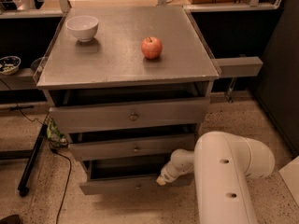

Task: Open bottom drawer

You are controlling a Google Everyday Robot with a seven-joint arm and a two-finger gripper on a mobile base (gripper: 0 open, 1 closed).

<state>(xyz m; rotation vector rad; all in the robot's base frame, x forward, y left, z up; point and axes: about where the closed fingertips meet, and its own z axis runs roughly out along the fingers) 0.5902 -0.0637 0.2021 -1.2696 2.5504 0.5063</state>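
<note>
Grey bottom drawer partly out, interior dark; gripper at its front edge, grip unclear

White bowl back-left on cabinet top; red apple ctr-right, well apart. Small dish far left.

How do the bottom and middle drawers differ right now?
The bottom drawer looks smaller than the middle drawer. The gripper is at the bottom drawer's front, right of its knob and below the middle drawer. Both are grey with a small round central knob and show a dark gap above.
</note>
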